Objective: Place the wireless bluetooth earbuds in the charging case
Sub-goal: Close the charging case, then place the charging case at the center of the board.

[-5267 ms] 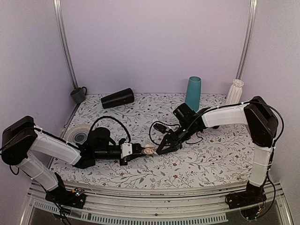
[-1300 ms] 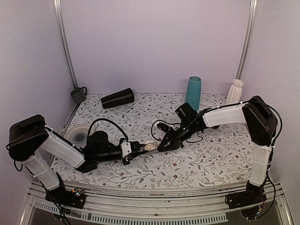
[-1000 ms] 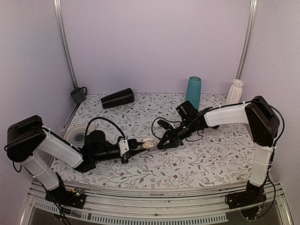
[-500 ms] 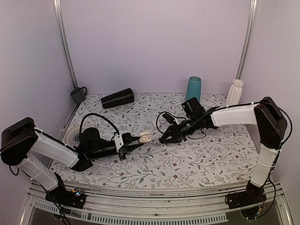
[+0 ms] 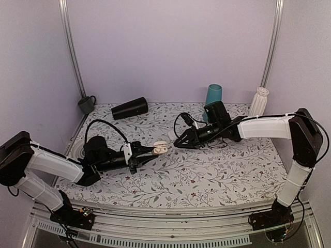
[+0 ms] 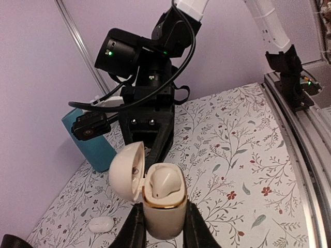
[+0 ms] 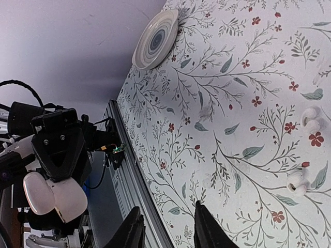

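Reaching in low from the near-left corner, the left arm's black two-finger gripper (image 5: 149,151) is clamped on the lower half of the small glossy white pebble-shaped charging case (image 5: 161,149). It holds the case upright, clear of the floral-patterned tabletop (image 5: 207,178). In the left wrist view the fingers (image 6: 135,228) press both sides of the case body and the hinged lid stands swung open to one side. A pale rounded shape fills the well that shows, and I cannot tell whether it is an earbud or the moulding.

Just beyond it, across a short gap, the right arm's black gripper (image 5: 179,143) points at the case. Its fingers are parted with nothing between them, as the right wrist view shows. In that view two small white earbuds (image 7: 310,118) lie loose on the tabletop, one near the other and both apart from the case.

A grey-ringed round plate (image 7: 155,39) sits at the table's left edge. Along the back wall are a small dark mug (image 5: 86,105) in the left corner, a black tapered cup (image 5: 129,108) lying on its side, a tall teal plastic cup (image 5: 213,95) standing upright behind the right arm, and a white ribbed vase (image 5: 259,102).
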Controlling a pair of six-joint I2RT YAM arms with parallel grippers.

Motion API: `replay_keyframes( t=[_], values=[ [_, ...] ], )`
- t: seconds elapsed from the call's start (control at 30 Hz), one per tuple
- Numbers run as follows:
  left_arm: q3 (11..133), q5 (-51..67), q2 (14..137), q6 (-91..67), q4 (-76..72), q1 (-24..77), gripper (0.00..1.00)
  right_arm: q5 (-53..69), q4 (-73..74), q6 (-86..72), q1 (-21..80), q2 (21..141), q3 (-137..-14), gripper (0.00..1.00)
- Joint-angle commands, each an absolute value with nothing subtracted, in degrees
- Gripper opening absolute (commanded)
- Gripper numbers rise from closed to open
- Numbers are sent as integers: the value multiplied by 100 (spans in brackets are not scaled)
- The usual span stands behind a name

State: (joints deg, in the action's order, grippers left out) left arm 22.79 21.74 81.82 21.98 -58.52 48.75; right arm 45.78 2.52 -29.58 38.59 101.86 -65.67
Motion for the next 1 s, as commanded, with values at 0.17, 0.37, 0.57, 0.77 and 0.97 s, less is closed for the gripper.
replay_keyframes(
  t=[0.17,0.37,0.57,0.77,0.97],
  values=[
    [2746,2880,7965,1711,-5597,4752,0,4759,-392,-2422,4260,10003,-7173,37],
    [2810,3028,8003,1223,-5689,4565,0,5022,-569,-2193,4438,9675,-7145,38],
    [2873,3154,8116,880,-5719,4420,0,5234,-663,-1975,4501,9388,-6978,40],
    [2933,3175,8164,708,-5714,4378,0,5057,-574,-1930,4510,9291,-6970,40],
    [3006,2851,8189,149,-5526,4247,0,4153,-622,-1958,4413,8996,-6577,44]
  ],
)
